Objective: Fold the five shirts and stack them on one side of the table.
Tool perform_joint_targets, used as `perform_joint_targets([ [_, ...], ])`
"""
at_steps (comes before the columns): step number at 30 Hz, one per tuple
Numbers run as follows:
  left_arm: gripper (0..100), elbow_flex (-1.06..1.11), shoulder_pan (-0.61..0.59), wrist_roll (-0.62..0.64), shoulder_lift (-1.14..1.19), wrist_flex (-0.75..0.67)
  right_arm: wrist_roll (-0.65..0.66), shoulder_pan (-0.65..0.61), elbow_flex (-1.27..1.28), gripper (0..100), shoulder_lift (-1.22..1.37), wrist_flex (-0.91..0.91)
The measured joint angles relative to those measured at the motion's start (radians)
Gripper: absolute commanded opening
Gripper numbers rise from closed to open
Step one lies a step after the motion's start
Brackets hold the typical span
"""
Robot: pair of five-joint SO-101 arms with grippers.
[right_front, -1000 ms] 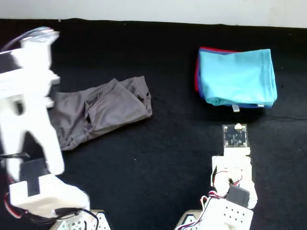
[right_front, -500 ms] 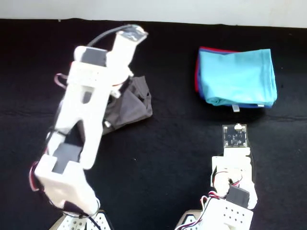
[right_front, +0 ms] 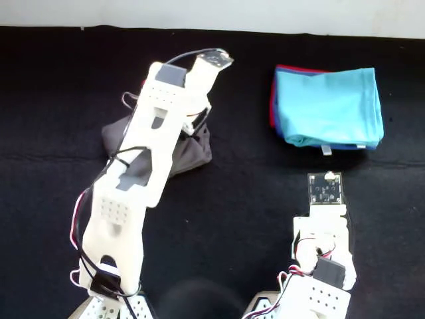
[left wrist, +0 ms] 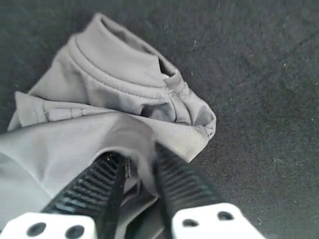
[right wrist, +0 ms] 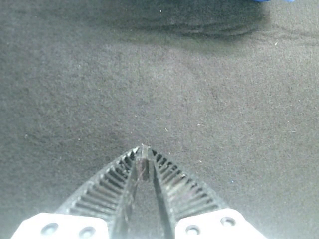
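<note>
— Left pincer [left wrist: 141,162]: how is it set?
— It is closed down to a narrow gap, and a fold of the grey shirt [left wrist: 124,89] is pinched between its ribbed jaws. The shirt is seen crumpled on the black tabletop [right_front: 252,193], left of centre, partly covered by the outstretched left arm [right_front: 149,153].
— And the right pincer [right wrist: 143,151]?
— It is pressed fully together with nothing gripped, and is held over bare tabletop near the front edge. A folded stack [right_front: 329,106] is laid at the far right, a turquoise shirt on top with blue and red edges shown beneath, well apart from the grey shirt.
</note>
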Motion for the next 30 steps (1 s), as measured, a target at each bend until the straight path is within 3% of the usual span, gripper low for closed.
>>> perform_joint_targets([
  [9, 18, -0.371, -0.084, 0.060, 0.011, 0.206, 0.000, 0.000, 0.000, 0.5, 0.000, 0.000],
  [11, 13, -0.410, -0.123, 0.063, 0.009, 0.216, 0.000, 0.000, 0.000, 0.5, 0.000, 0.000],
  [13, 1, -0.411, -0.164, 0.063, 0.009, 0.218, 0.000, 0.000, 0.000, 0.5, 0.000, 0.000],
  [22, 1, -0.035, -0.296, 0.020, 0.009, 0.218, 0.000, 0.000, 0.000, 0.5, 0.000, 0.000],
  [27, 1, 0.110, -0.276, 0.012, 0.011, 0.218, 0.000, 0.000, 0.000, 0.5, 0.000, 0.000],
  [30, 1, 0.114, -0.203, 0.012, 0.009, 0.206, 0.000, 0.000, 0.000, 0.5, 0.000, 0.000],
])
